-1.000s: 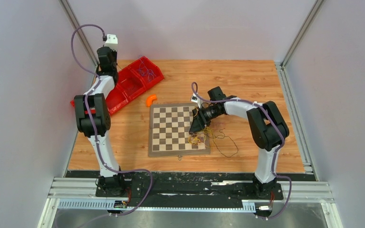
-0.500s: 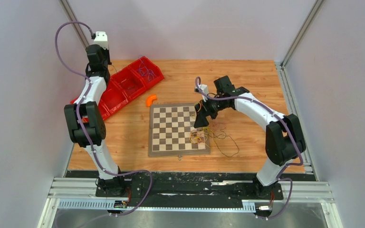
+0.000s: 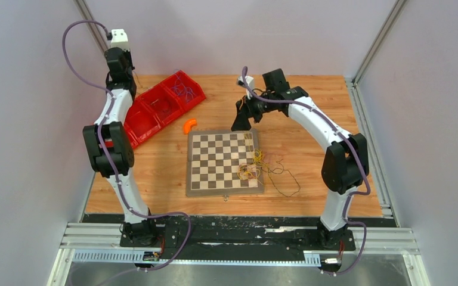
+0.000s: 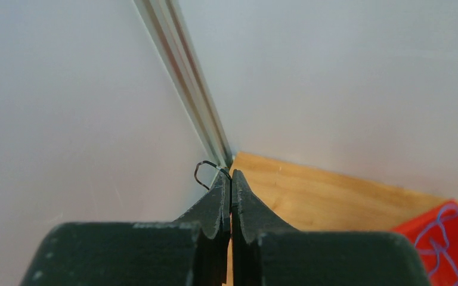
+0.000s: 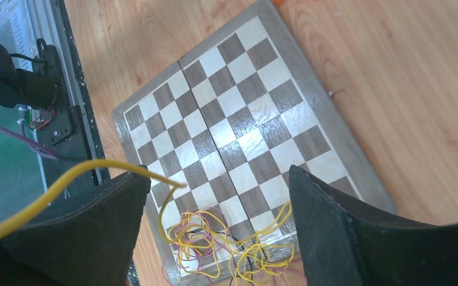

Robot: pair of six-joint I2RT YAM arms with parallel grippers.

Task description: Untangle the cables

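Okay, your left claw (image 4: 231, 179) is pressed together, pinching a thin black wire (image 4: 206, 173) at the tips, facing the wall corner at the top external view's upper left. Your right claw (image 5: 216, 173) is spread wide above the chessboard (image 5: 244, 119), and a yellow cable (image 5: 101, 161) crosses its left finger. The tangle (image 3: 253, 170) sits on the board's lower right corner, spilling onto the table (image 3: 310, 107)

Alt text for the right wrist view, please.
Open pincer hangs above a chessboard, with a yellow cable running over one finger. A yellow-and-purple tangle lies at the board's edge.
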